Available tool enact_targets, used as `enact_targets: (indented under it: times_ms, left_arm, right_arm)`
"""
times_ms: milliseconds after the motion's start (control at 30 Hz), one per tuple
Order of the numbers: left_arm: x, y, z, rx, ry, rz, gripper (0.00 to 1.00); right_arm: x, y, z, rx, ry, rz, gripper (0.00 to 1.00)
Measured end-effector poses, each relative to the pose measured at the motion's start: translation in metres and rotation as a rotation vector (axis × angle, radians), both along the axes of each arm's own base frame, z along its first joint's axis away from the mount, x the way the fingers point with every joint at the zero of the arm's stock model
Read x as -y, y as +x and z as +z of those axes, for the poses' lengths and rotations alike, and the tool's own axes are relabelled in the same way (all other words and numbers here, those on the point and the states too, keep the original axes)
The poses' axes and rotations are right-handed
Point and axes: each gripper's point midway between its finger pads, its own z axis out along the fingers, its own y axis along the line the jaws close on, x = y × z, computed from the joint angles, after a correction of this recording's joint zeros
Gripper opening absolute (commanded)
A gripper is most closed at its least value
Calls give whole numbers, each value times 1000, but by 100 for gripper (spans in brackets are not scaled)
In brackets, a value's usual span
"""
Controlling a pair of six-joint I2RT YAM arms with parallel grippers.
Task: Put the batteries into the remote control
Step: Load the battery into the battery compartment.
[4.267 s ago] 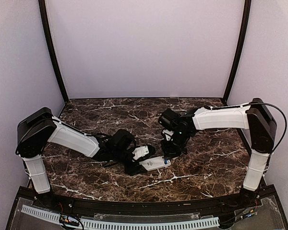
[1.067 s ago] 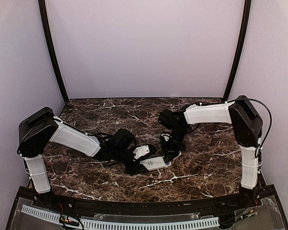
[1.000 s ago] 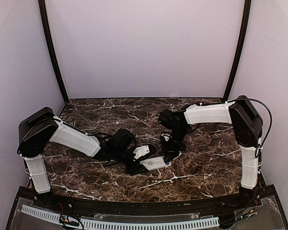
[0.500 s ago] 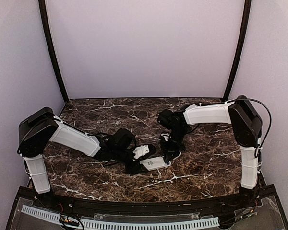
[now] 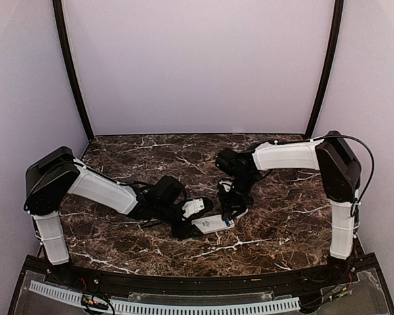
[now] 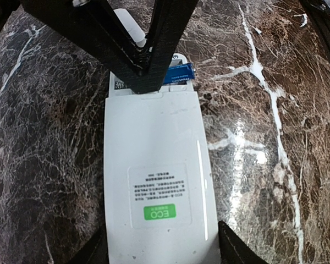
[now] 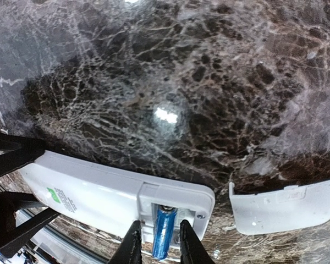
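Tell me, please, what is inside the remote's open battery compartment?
One blue battery lies in the remote, between the fingers of the right gripper. The rest of the compartment shows beside them, without any second battery.

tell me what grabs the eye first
A bright blue battery sits in the open compartment at the end of the white remote control, between the fingers of the right end effector. The remote lies back up on the marble table, gripped at its sides by the left end effector, and a white cover piece lies apart past its open end.

white remote control (image 6: 154,181), blue battery (image 7: 163,237), brown white-veined marble table (image 5: 276,226).
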Motion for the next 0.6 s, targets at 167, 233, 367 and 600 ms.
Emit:
enact_targets:
  times_ms: [167,233,367,600]
  left_arm:
    - [0,0,0,-1,-2,-2,25]
    - [0,-1,0,-2,-2,-3,25]
    - [0,-1,0,-2,-2,-3,26]
    - [1,-1,0,-3,-3,-4,26]
  right_arm:
    - [0,-4,7,7,15,5,23]
    - [0,-6,8,7,15,8,23]
    - [1,-6,9,8,13,10,22]
    - [7,-15,21,0,26,10,15]
